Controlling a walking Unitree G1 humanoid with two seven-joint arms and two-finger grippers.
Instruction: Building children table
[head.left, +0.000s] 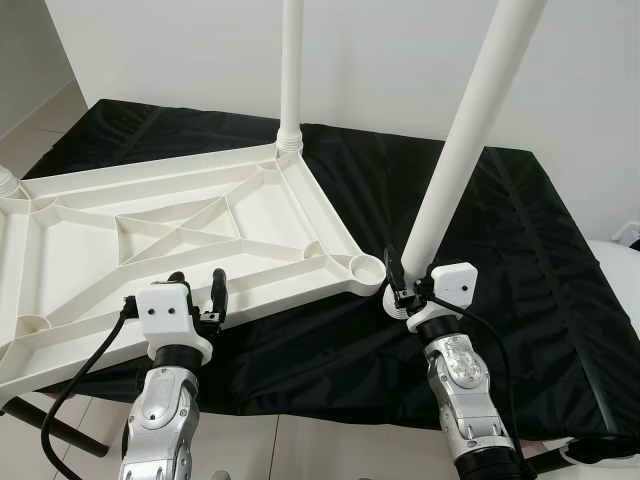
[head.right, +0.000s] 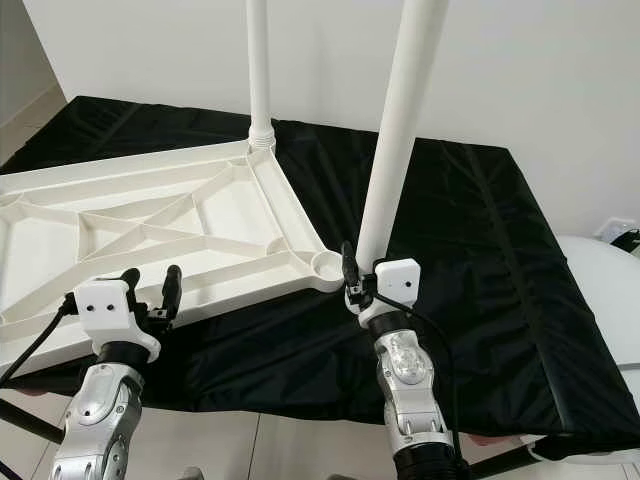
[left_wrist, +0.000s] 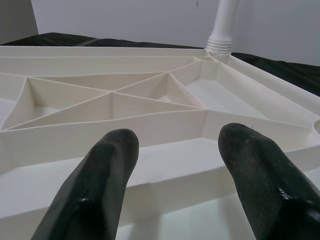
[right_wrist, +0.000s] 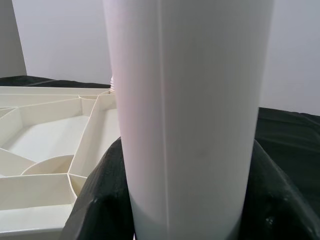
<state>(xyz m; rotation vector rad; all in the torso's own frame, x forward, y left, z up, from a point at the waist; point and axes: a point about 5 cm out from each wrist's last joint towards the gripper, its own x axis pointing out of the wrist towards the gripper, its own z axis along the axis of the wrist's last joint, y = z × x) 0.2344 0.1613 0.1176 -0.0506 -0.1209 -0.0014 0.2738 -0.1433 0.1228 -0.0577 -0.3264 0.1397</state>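
Two legs are in the top (head.left: 150, 230) already. My right gripper (head.left: 408, 290) pinches another leg (head.left: 470, 130) beside the empty socket (head.left: 367, 268); left gripper (head.left: 200, 295) spread, hovering at the edge.

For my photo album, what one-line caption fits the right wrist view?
Right pincer clamps a white table leg beside the upturned tabletop.

Tabletop (head.left: 150, 230) on cloth (head.left: 500, 260), loose leg (head.left: 460, 150) right of it
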